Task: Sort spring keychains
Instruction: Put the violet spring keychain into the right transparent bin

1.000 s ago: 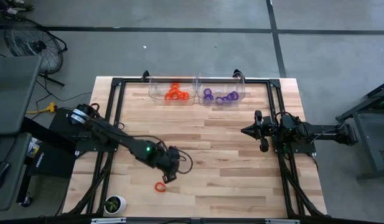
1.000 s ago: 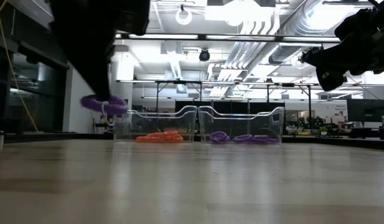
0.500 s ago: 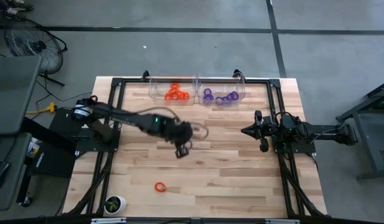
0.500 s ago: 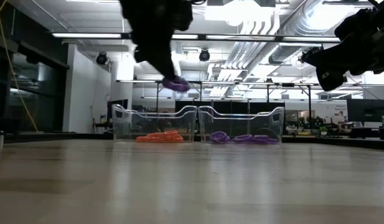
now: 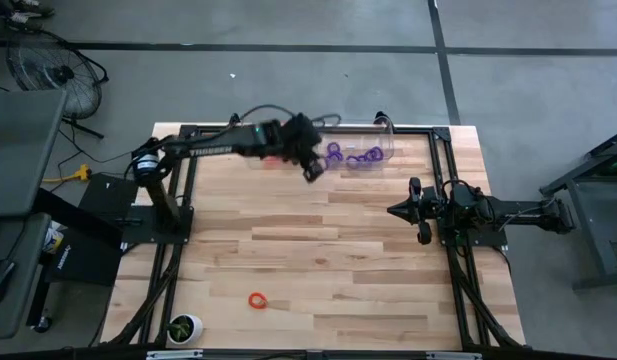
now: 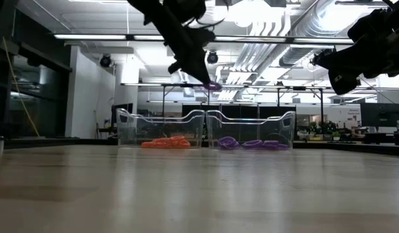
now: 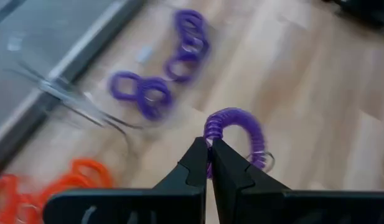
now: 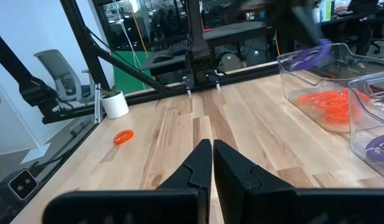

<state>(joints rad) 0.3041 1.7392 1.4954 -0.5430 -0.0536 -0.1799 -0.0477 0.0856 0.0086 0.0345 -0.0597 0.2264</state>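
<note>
A purple spring keychain (image 7: pixel 234 134) hangs pinched in the left gripper (image 7: pixel 210 153) above the two clear bins (image 6: pixel 205 129) on the wooden table's (image 5: pixel 368 270) far edge. One orange keychain (image 5: pixel 257 300) lies alone near the front. The right gripper (image 8: pixel 212 152) waits closed, empty, at the table's right side. An office chair (image 8: pixel 58 74) stands beyond.

Light wooden plank desk (image 5: pixel 328 260) with a black metal frame (image 5: pixel 188 135) running round its edges. Two clear bins (image 5: pixel 318 140) side by side at the far edge, tiny white pot with a green plant (image 5: pixel 183 327) on the near left corner. Off the desk: grey floor, a round fan (image 5: pixel 43 62), an office chair (image 8: pixel 61 78).
</note>
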